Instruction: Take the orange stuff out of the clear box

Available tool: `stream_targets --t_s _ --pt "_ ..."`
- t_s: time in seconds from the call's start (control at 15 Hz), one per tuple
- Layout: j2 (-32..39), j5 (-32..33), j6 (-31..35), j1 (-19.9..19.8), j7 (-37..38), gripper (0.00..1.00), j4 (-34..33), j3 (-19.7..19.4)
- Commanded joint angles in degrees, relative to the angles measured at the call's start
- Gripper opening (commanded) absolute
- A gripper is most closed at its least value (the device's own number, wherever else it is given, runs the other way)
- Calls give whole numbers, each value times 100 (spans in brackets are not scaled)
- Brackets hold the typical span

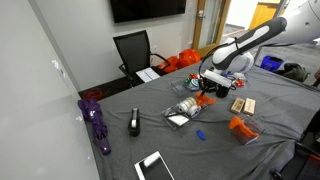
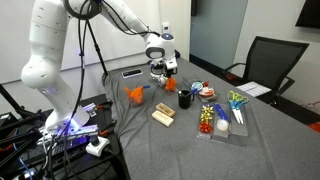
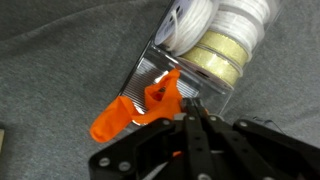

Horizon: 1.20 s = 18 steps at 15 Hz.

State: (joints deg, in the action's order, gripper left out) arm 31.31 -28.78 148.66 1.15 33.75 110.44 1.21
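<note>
In the wrist view my gripper (image 3: 190, 112) has its fingers pressed together on an orange cloth piece (image 3: 140, 108). The piece hangs over the near end of the clear box (image 3: 165, 75), which lies flat on the grey cloth. Rolls of white and yellowish tape (image 3: 225, 45) fill the box's far end. In both exterior views the gripper (image 1: 207, 87) (image 2: 163, 75) points down at the table with the orange piece (image 1: 207, 98) (image 2: 168, 86) just under it.
A second orange object (image 1: 240, 127) (image 2: 137, 94) lies apart on the cloth. A wooden block (image 1: 242, 104) (image 2: 164, 116), a black cup (image 2: 185, 98), a clear tray of small items (image 2: 222, 120) and a black chair (image 1: 133, 50) are nearby.
</note>
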Motion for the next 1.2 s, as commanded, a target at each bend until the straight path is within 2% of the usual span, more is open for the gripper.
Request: stream_targets --t_s 0.0,0.53,0.73,0.8,0.93,1.13 --pt "343 -100 67 -101 -190 0 -264 82" --pt "1029 46 185 -90 -83 0 -633 -74" --pt "1080 77 93 -96 -77 0 -728 -101" --pt "1024 66 76 -117 -115 26 -696 -83" --pt "841 40 53 -154 -209 33 -568 -35" --pt "510 16 -3 -167 -339 55 -361 -7"
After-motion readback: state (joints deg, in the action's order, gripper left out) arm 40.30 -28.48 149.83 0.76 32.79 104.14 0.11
